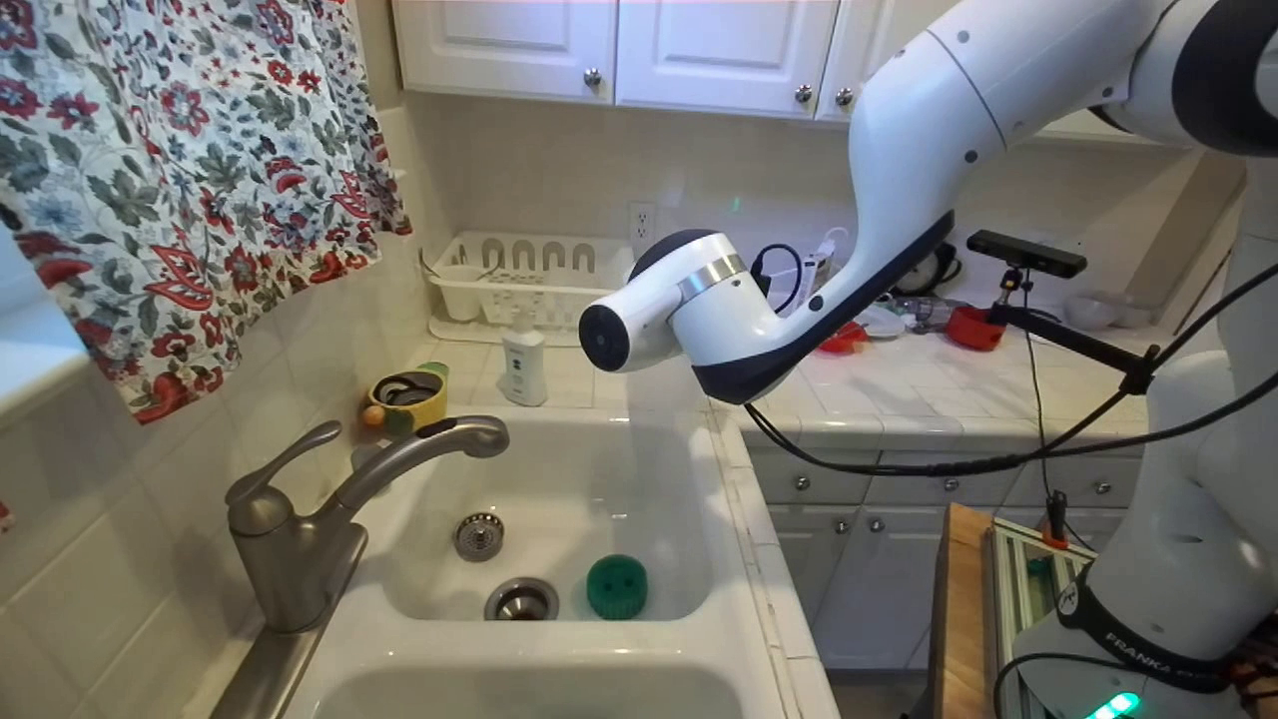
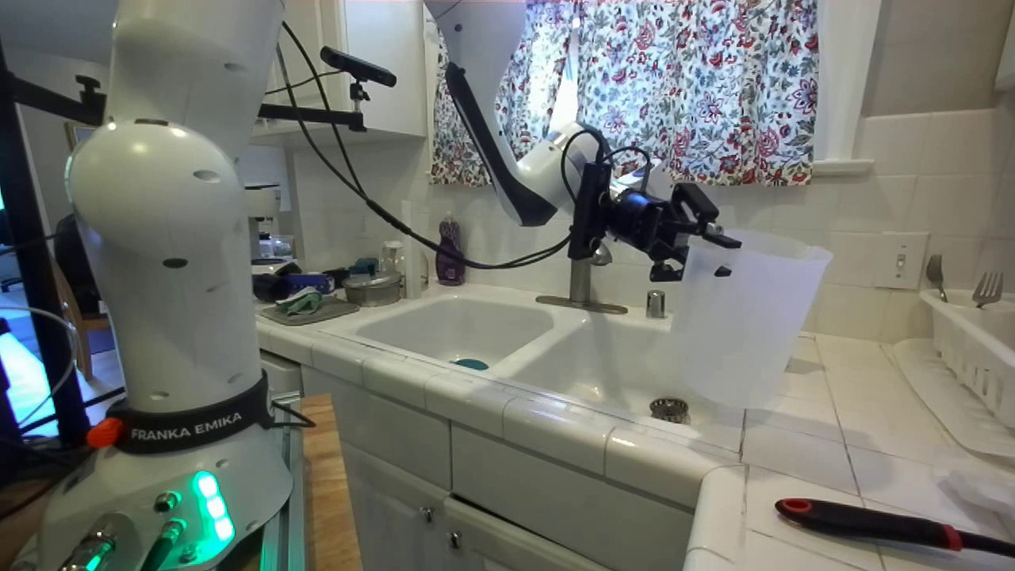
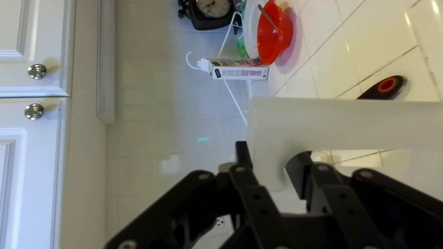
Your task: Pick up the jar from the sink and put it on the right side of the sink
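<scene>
Status: pickup judged done. The black, two-fingered pincer [image 3: 270,156] is clamped on the upper end of the tapered, whitish translucent jar [image 2: 749,325]. In an exterior view, jar base lines up with the right edge of the white, rectangular double-basin sink [image 2: 538,346] and the white-tiled counter [image 2: 801,444] to the sink's right; I can't tell whether it touches either. Remaining, I judge: settle it right of the sink, release.

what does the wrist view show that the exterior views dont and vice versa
Only the wrist view shows the utensil in the red bowl and makes the sugar box readable. Only the exterior views show the sink, faucet and curtain. All share the tiled counter; the jar and gripper appear in the wrist view and in an exterior view.
</scene>
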Tool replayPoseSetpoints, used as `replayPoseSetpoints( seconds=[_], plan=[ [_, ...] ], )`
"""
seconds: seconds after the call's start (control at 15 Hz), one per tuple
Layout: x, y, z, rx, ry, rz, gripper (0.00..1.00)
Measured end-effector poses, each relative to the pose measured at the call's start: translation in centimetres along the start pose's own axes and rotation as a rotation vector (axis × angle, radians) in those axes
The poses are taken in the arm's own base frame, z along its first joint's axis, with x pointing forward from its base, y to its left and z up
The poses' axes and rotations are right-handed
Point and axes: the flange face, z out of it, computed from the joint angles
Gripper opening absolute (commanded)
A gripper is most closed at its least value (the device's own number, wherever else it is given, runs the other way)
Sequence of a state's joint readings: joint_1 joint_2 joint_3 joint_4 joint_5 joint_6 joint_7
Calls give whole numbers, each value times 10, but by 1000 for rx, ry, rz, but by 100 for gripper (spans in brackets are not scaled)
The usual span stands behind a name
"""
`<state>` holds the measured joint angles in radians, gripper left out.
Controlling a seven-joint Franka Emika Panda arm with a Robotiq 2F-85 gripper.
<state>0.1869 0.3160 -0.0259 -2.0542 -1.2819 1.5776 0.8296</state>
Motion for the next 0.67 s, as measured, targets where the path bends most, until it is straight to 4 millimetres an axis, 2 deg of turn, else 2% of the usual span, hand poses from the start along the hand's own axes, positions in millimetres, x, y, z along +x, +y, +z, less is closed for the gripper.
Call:
replayPoseSetpoints(
  seconds=[0.27, 0.67],
  plan=[
    [4, -5, 28, -80, 9, 51, 8],
    [7, -23, 65, -148, 18, 75, 8]
  ],
)
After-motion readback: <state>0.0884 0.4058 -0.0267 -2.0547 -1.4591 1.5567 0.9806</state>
